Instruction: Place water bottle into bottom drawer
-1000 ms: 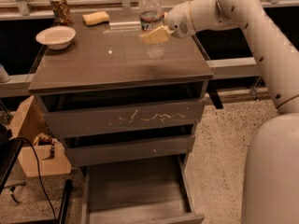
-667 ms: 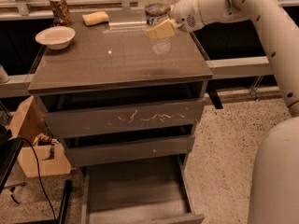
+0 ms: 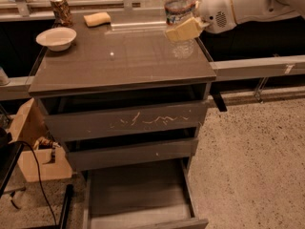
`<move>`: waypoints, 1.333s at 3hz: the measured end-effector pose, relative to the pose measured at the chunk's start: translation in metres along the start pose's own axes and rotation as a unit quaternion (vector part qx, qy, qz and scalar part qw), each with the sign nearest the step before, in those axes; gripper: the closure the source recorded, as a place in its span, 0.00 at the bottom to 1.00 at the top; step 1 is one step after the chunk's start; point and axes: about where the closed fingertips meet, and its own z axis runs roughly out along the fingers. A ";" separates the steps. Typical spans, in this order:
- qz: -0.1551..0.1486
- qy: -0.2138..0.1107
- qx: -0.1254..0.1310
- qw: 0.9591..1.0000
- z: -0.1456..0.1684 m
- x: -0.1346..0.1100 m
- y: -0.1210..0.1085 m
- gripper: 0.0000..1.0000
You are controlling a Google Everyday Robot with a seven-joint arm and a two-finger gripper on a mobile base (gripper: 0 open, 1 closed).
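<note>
Clear water bottle (image 3: 177,6) upright, long axis vertical, neck up, clamped in tool (image 3: 181,30), over cabinet top (image 3: 119,63)

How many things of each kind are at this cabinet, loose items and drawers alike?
Bottles: 1, the water bottle, held in the gripper above the cabinet top's right rear
Cans: 1, the can
Bowls: 1, the white bowl
Sponges: 1, the yellowish sponge
Drawers: 3, with the bottom drawer pulled open
Total: 7
</note>
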 end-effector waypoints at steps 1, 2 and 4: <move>0.012 0.016 -0.020 1.000 -0.002 0.009 0.058 1.00; 0.012 0.016 -0.020 1.000 -0.002 0.009 0.058 1.00; 0.005 0.018 -0.030 0.999 -0.017 0.018 0.108 1.00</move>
